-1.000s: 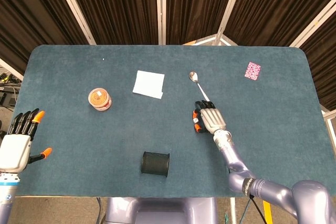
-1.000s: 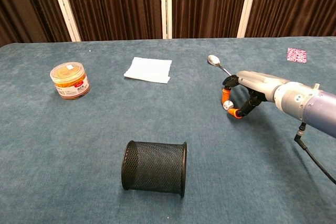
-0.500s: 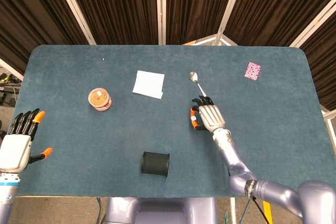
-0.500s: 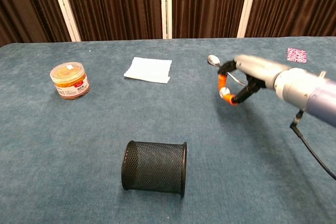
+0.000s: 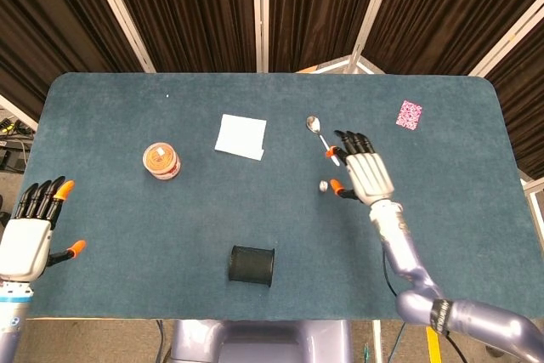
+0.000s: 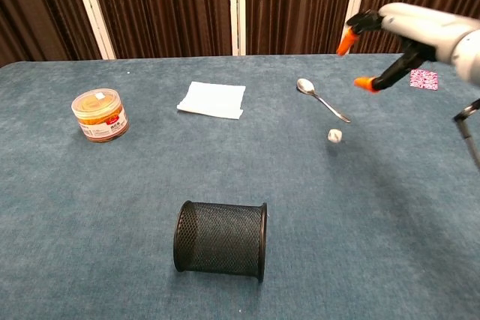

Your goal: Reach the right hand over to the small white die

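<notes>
The small white die lies on the blue table just below the spoon. My right hand hangs raised above the table, to the right of the die and apart from it, fingers spread and holding nothing. Its orange thumb tip points toward the die in the head view. My left hand hangs raised at the table's near left corner, fingers apart and empty; the chest view does not show it.
A metal spoon lies behind the die. A black mesh cup lies on its side near the front. A white napkin, an orange-lidded jar and a pink patterned card sit further off.
My right hand has let go of the die, lifted and moved right, opening its fingers. The die now lies bare on the table. The left hand has not moved.
</notes>
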Available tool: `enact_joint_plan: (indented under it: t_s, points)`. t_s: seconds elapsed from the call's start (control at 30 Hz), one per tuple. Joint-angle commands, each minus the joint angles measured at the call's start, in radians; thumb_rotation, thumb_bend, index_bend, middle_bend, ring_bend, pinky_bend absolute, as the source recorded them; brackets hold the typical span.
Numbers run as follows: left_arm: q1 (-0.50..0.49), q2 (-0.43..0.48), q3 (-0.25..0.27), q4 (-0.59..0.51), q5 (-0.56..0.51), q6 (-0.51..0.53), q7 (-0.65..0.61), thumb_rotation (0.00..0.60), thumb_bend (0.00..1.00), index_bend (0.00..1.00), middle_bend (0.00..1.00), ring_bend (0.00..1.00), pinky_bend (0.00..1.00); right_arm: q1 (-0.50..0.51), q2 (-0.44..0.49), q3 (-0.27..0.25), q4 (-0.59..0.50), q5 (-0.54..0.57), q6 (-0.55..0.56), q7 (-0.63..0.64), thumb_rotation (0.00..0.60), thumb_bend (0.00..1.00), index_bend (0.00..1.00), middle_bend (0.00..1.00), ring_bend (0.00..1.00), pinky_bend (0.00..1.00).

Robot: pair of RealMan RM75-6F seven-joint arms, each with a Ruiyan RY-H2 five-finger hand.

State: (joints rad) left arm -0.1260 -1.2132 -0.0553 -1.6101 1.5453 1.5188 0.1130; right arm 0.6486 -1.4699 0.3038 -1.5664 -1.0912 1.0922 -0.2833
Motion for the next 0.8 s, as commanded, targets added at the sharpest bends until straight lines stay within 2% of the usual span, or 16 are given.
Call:
enact_joint_plan:
  t_s: [0.03,0.2,0.27,0.33,0.47,0.53,0.6,0.8]
  points:
    - [0.003,0.003,0.004,-0.006,0.011,0.009,-0.001,0.600,0.04,0.00,0.00,0.00,0.00,-0.043,0.038,-0.028,-0.062,-0.008,0.047,-0.025,0.600,0.25,0.31,0.03,0.00,0.00]
    - [0.008,0.006,0.010,-0.010,0.024,0.020,-0.003,0.600,0.04,0.00,0.00,0.00,0.00,-0.125,0.086,-0.089,-0.132,-0.060,0.133,-0.004,0.600,0.25,0.30,0.02,0.00,0.00]
    - [0.011,0.007,0.015,-0.012,0.035,0.027,-0.003,0.600,0.04,0.00,0.00,0.00,0.00,-0.183,0.110,-0.133,-0.147,-0.099,0.187,0.027,0.600,0.25,0.29,0.02,0.00,0.00]
    - [0.015,0.007,0.023,-0.015,0.047,0.033,-0.001,0.600,0.04,0.00,0.00,0.00,0.00,-0.267,0.149,-0.202,-0.149,-0.178,0.275,0.073,0.600,0.25,0.28,0.01,0.00,0.00]
    - [0.019,0.007,0.026,-0.014,0.057,0.041,-0.012,0.600,0.04,0.00,0.00,0.00,0.00,-0.341,0.190,-0.265,-0.119,-0.273,0.356,0.100,0.600,0.22,0.15,0.00,0.00,0.00]
    - [0.020,0.009,0.026,-0.015,0.056,0.042,-0.018,0.600,0.04,0.00,0.00,0.00,0.00,-0.359,0.196,-0.277,-0.113,-0.296,0.380,0.106,0.600,0.22,0.09,0.00,0.00,0.00]
    - [0.022,0.011,0.026,-0.017,0.058,0.047,-0.021,0.600,0.04,0.00,0.00,0.00,0.00,-0.382,0.204,-0.289,-0.107,-0.322,0.409,0.122,0.600,0.22,0.06,0.00,0.00,0.00]
    - [0.030,0.012,0.027,-0.022,0.061,0.060,-0.013,0.600,0.04,0.00,0.00,0.00,0.00,-0.430,0.228,-0.306,-0.094,-0.375,0.472,0.174,0.600,0.21,0.04,0.00,0.00,0.00]
